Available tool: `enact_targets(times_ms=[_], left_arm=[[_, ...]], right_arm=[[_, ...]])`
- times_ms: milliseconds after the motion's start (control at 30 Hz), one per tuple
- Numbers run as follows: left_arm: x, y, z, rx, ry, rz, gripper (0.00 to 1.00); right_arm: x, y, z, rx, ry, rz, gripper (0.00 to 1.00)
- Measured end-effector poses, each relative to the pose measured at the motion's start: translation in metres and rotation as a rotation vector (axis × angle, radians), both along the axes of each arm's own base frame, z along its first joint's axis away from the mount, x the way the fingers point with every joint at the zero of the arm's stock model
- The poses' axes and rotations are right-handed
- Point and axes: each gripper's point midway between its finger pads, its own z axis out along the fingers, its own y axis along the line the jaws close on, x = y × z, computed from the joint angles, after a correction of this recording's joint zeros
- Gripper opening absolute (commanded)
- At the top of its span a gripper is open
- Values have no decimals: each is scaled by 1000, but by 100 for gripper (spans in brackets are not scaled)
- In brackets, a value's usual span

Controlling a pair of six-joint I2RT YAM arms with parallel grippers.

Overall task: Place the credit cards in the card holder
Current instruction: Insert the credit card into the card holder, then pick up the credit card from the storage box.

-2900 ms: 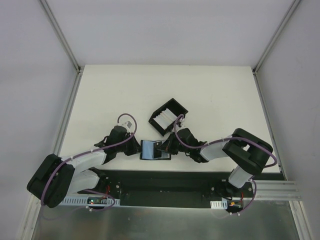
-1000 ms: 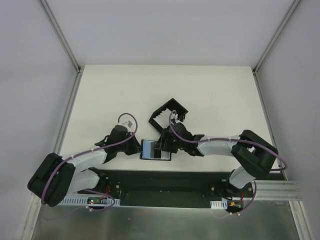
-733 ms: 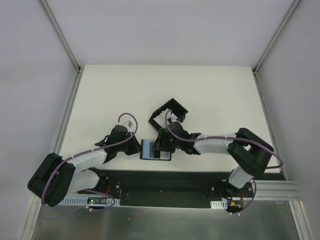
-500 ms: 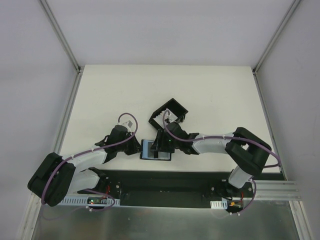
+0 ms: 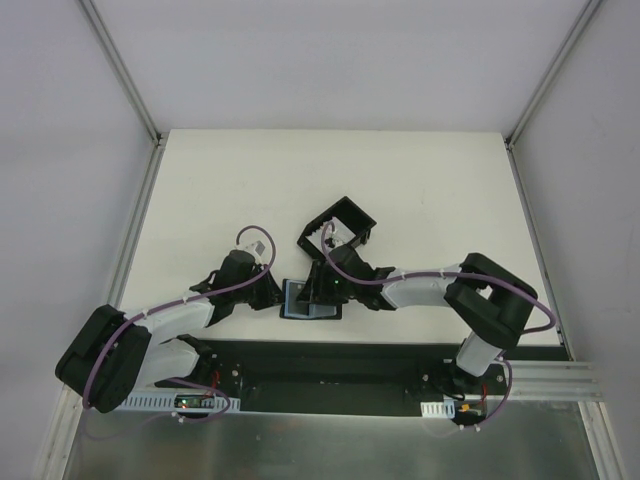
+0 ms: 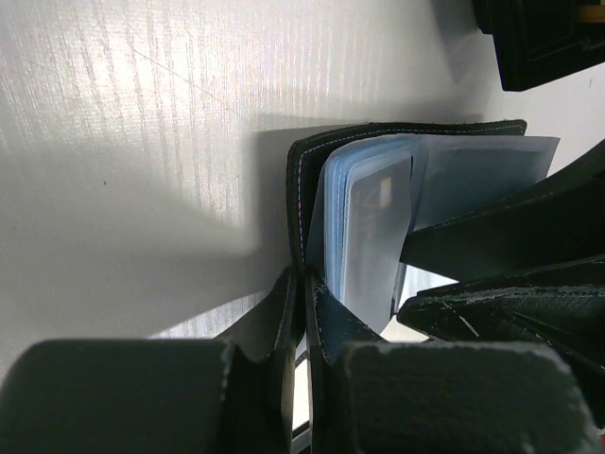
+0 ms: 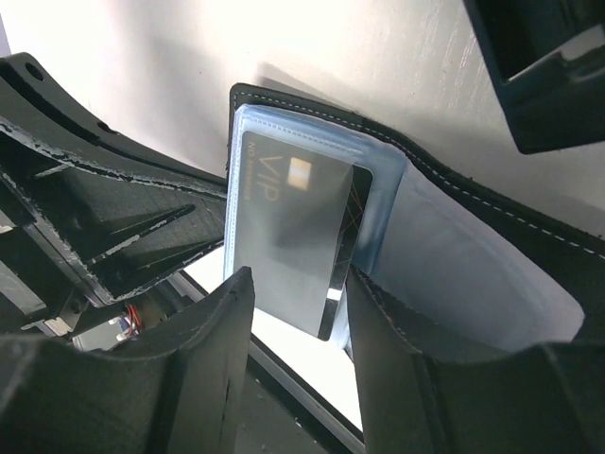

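Card holder cover between closed fingers, sleeves fanned.

Blk card holder open; grey VIP card part-way in.

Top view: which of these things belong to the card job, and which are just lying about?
In the job:
card holder, pinched by the left gripper
card, partly in a sleeve, flanked by the right gripper
black tray, beyond the holder

Lying about:
table
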Motion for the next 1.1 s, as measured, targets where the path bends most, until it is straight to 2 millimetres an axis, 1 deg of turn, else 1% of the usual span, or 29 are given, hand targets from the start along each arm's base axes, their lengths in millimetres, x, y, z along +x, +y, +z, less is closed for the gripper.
enact_targets(times_ms=[100, 167, 233, 300, 433, 567, 633, 667, 767, 833, 900, 967, 1033, 1100], left_arm=[[0, 0, 0, 0, -1, 0, 0], [0, 0, 0, -1, -2, 0, 0], [0, 0, 0, -1, -3, 0, 0], [1, 0, 1, -2, -5, 0, 0], [1, -1, 3, -7, -11, -1, 0], [1, -1, 5, -4, -9, -3, 0], [1, -1, 5, -2, -7, -3, 0], [1, -1, 5, -2, -7, -4, 0], [1, -1, 5, -1, -8, -5, 0], [1, -1, 5, 0, -7, -5, 0], [2, -1, 5, 1, -6, -6, 0], [2, -1, 5, 4, -4, -8, 0], [3, -2, 6, 8, -2, -10, 0], [4, -2, 6, 9, -1, -11, 0]], right_arm=[[0, 0, 0, 1, 0, -1, 56], [1, -1, 1, 0, -10, 0, 58], [3, -6, 4, -12, -31, -2, 60], [5, -16, 14, -32, -65, 0, 61], [20, -34, 45, -54, -161, -2, 62], [42, -53, 75, -101, -260, -28, 62], [55, -64, 86, -121, -290, -47, 66], [64, -72, 91, -134, -301, -60, 67], [97, -95, 107, -156, -335, -87, 73], [115, -103, 116, -162, -355, -84, 76], [131, -104, 126, -164, -376, -53, 78], [143, -99, 131, -171, -389, 0, 79], [151, -92, 131, -185, -398, 56, 80], [155, -88, 127, -205, -399, 108, 81]])
